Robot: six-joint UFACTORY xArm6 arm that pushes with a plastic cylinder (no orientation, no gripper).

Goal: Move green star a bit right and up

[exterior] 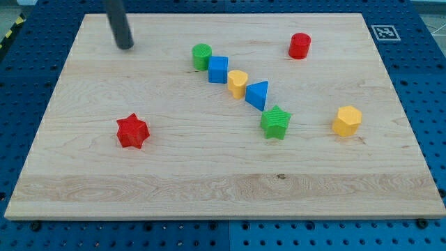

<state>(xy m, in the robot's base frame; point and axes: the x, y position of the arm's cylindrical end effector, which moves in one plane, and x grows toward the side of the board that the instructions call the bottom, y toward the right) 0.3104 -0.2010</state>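
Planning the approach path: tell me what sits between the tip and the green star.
In the camera view, my tip is far up-left of the green star. The blue cube and yellow block lie roughly between them.

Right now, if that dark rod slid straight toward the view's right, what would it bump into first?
Probably the green cylinder; my tip sits far to its left, slightly higher, so it might just slip past. Depth is hard to judge.

Eight blocks lie on the worktop, two of each colour.

- Green: the green star (276,122) and a green cylinder (202,56).
- Blue: a blue cube (218,69) and a blue wedge (257,95).
- Yellow: a small yellow block (237,83) and a yellow hexagon (347,120).
- Red: a red cylinder (300,45) and a red star (132,131).
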